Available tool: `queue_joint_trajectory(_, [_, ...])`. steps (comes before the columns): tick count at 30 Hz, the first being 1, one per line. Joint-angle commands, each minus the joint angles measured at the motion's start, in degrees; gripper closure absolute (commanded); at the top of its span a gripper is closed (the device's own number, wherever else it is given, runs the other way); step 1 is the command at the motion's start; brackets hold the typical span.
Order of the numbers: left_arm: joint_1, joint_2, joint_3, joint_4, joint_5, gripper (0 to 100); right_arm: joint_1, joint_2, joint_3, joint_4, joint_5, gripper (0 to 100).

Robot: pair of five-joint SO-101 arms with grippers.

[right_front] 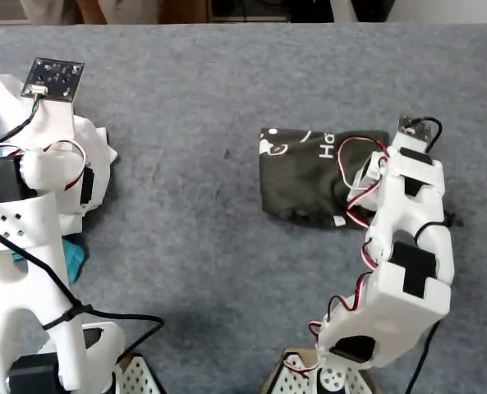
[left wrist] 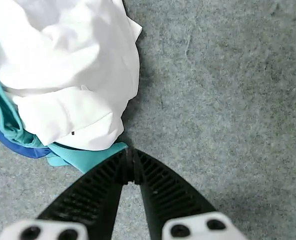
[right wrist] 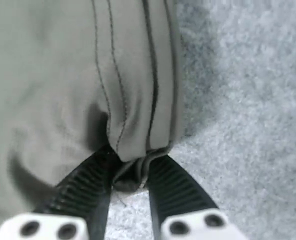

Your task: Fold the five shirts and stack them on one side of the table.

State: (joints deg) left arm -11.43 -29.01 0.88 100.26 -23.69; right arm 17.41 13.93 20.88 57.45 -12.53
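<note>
The right gripper [right wrist: 130, 172] has its jaws clamped on the bunched hem of the dark shirt [right wrist: 58, 75], probably to pull a fold over. The shirt lies on the table [right_front: 186, 90], nearer its right edge. The left gripper [left wrist: 131, 167], jaws closed and empty, hangs beside the shirt pile [left wrist: 63, 70] at the left edge.
</note>
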Motion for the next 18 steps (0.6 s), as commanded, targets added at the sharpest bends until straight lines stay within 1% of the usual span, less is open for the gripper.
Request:
queue_joint_trajectory(1, [-0.7,-1.5,-0.4,0.4,-0.4,98,0.2,-0.7,-5.1,-1.0,2.5,99.7])
queue_joint_trajectory(5, [-0.7,-1.5,-0.4,0.4,-0.4,98,2.9,-0.7,-12.5,-1.0,5.1,99.6])
queue_joint_trajectory(10, [-0.7,-1.5,-0.4,0.4,-0.3,98,7.5,-0.1,-25.8,-1.5,9.8,99.6])
queue_joint_trajectory(12, [-0.7,-1.5,-0.4,0.4,-0.3,98,9.3,0.7,-29.9,-3.3,10.8,99.6])
queue_joint_trajectory(15, [-0.7,-1.5,-0.4,0.4,-0.3,98,11.5,4.6,-34.0,-6.9,12.3,99.6])
queue_joint_trajectory(18, [-0.7,-1.5,-0.4,0.4,-0.2,98,12.8,10.5,-36.4,-7.4,14.9,99.6])
